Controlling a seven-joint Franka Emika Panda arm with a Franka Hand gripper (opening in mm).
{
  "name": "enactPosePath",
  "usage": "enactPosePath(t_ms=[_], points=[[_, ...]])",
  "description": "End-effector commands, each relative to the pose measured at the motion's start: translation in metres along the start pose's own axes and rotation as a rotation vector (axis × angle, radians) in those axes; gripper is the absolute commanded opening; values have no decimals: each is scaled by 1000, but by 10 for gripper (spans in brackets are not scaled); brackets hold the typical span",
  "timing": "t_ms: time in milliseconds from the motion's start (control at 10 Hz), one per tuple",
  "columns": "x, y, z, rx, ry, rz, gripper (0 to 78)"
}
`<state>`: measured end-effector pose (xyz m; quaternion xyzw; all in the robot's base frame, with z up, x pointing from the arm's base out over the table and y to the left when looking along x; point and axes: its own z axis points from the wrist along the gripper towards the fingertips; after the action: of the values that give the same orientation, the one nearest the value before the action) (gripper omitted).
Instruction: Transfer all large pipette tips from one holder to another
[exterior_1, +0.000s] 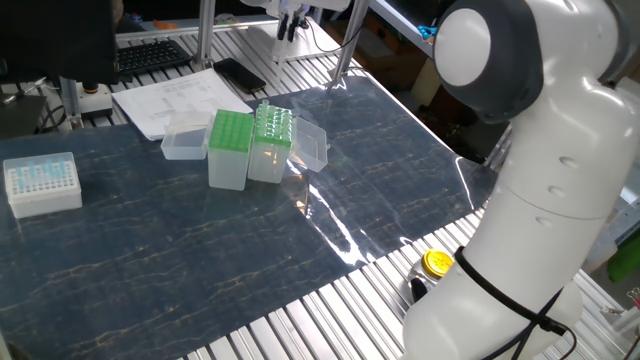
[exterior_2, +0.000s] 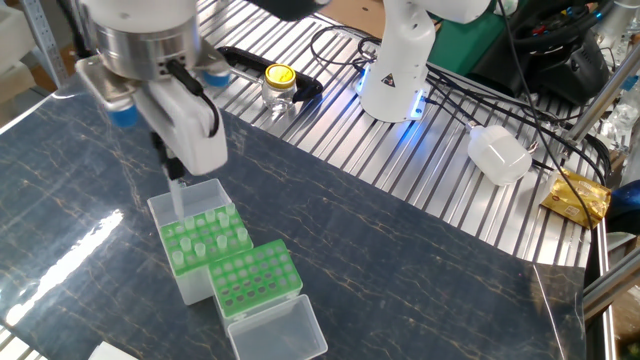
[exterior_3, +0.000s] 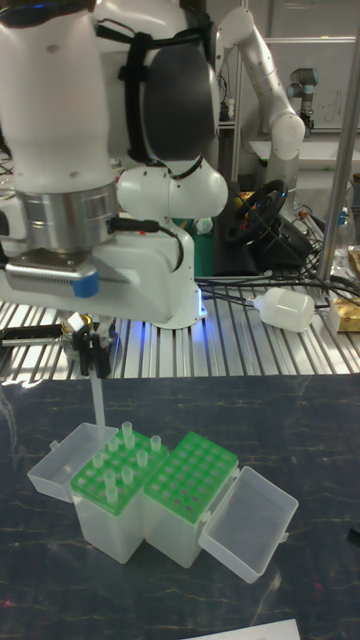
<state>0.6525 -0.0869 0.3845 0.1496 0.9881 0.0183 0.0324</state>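
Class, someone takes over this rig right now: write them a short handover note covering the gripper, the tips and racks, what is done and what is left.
Gripper: shut on one large pipette tip, held upright in the air above the green top of the target rack, near its lid edge.
Target rack: several large tips stand in its green top.
Second rack: directly beside the first, touching it, lid open; some of its holes look empty.
Done: one tip lifted out, several already standing in the target rack.
Left: seat this tip in the target rack, then move every remaining tip.
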Motion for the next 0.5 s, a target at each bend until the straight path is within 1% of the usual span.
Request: enactPosePath(t_ms=[100, 300, 500], points=[[-17, -28, 9, -5, -7, -187, 12], [-14, -32, 18, -9, -22, -198, 12], [-13, -35, 24, -14, -24, -201, 12]])
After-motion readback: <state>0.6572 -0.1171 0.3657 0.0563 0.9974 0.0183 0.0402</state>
